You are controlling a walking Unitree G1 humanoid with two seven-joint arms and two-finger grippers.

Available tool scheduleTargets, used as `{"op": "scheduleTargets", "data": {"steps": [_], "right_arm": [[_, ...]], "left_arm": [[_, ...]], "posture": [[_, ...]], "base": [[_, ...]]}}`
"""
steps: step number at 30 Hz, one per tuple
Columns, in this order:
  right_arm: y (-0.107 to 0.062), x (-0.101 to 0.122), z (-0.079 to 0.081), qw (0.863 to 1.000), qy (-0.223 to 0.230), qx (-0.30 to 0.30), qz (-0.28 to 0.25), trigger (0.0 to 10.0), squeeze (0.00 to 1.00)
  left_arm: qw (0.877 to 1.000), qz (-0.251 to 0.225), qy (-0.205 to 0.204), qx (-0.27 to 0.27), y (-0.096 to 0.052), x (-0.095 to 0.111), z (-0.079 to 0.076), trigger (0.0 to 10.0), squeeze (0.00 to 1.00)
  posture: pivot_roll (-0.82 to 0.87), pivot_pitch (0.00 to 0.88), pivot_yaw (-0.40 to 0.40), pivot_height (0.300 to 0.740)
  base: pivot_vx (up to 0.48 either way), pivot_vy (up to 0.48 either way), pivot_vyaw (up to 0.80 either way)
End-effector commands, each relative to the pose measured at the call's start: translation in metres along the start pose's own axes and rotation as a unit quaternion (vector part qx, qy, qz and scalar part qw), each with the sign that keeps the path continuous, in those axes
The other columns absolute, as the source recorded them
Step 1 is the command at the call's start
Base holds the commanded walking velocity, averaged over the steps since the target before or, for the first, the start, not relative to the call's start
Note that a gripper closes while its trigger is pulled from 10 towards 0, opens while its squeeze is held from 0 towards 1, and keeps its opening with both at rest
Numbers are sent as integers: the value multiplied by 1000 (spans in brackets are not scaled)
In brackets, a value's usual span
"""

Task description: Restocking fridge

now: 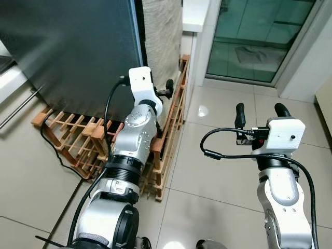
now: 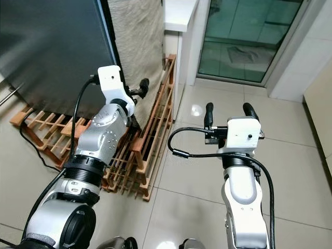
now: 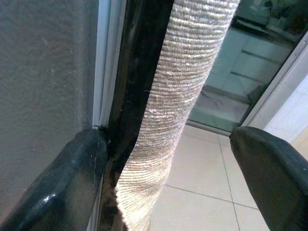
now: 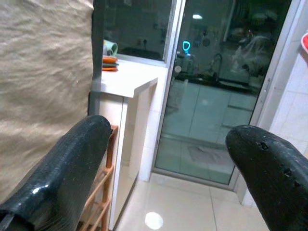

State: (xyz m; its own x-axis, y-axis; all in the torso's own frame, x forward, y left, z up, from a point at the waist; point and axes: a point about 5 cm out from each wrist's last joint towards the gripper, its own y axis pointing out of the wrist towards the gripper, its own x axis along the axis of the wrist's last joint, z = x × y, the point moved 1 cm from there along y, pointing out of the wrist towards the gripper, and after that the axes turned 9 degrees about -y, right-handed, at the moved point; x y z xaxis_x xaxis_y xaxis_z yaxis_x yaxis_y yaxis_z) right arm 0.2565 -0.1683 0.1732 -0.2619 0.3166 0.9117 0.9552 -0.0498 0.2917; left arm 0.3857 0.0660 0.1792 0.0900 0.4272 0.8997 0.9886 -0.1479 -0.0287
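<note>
Fridge door (image 1: 72, 52) stands shut to my left, on a wooden rack (image 1: 78, 137): heavy and stiff, I judge, best taken at its right edge. My left gripper (image 3: 168, 159) is there, fingers apart, one finger (image 3: 72, 173) touching the door seam. A woven cloth (image 3: 178, 96) hanging beside the edge crowds that gap. My right gripper (image 1: 257, 115) hovers over the floor tiles (image 1: 218, 171), fingers apart, empty.

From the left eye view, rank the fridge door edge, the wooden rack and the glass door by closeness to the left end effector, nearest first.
1. Fridge door edge: right at the left end effector, on its left.
2. Wooden rack: on the floor just below it.
3. Glass door: across the tiled floor, off to the right.
</note>
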Motion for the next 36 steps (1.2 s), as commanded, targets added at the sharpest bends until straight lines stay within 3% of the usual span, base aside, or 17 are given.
{"op": "scheduleTargets", "data": {"steps": [1,4,5,7,8,9,10,12,19,23,25,27,31,34,36], "right_arm": [[0,3,-2,1000,-2,-1,-3,10000,75],[0,3,-3,1000,-2,0,-4,10000,82],[0,3,-3,1000,-2,0,-4,10000,78],[1,3,-3,1000,-1,0,-5,10000,78],[2,3,-3,1000,0,-1,-5,10000,78],[2,3,-3,1000,0,-1,-5,10000,78],[2,3,-3,1000,1,-2,-5,10000,82],[3,2,-3,1000,1,-3,-5,10000,78],[3,2,-3,1000,3,-8,-5,10000,78],[2,1,-3,1000,3,-10,-4,10000,75],[2,1,-3,1000,3,-11,-3,10000,78],[3,1,-3,1000,3,-12,-3,10000,82],[5,2,-3,1000,5,-15,-7,10000,75],[5,2,-3,1000,7,-17,-8,10000,75],[5,1,-4,1000,8,-17,-7,10000,78]], "left_arm": [[999,-30,-24,-30,4,16,-16,10000,0],[995,-24,-46,-85,1,14,-31,10000,0],[990,-13,-48,-134,-2,11,-43,10000,0],[977,0,-51,-207,-10,6,-62,10000,0],[965,10,-48,-258,-16,3,-74,10000,0],[965,10,-48,-258,-16,3,-74,10000,0],[951,12,-50,-304,-24,3,-86,10000,0],[936,16,-60,-346,-31,2,-98,10000,0],[891,42,-94,-443,-52,-3,-128,10000,0],[885,43,-92,-455,-55,-3,-129,10000,0],[885,43,-93,-454,-54,-2,-127,10000,0],[897,39,-86,-431,-50,-1,-120,10000,0],[954,10,-57,-296,-24,4,-77,10000,0],[975,-12,-45,-216,-13,10,-50,10000,0],[981,-21,-41,-189,-10,13,-39,10000,0]], "posture": [[-194,63,54,740],[-193,58,53,740],[-193,58,53,740],[-193,52,54,740],[-193,52,54,740],[-193,52,54,740],[-192,47,57,740],[-193,44,59,740],[-206,27,69,740],[-207,22,70,740],[-207,22,68,740],[-207,22,68,740],[-194,27,61,740],[-187,27,58,740],[-184,27,59,740]], "base": [[0,0,0],[0,0,0],[0,0,0],[0,0,0],[0,0,0],[0,0,0],[0,0,0],[0,0,0],[0,0,0],[0,0,0],[0,0,0],[0,0,0],[0,0,0],[0,0,0],[0,0,0]]}}
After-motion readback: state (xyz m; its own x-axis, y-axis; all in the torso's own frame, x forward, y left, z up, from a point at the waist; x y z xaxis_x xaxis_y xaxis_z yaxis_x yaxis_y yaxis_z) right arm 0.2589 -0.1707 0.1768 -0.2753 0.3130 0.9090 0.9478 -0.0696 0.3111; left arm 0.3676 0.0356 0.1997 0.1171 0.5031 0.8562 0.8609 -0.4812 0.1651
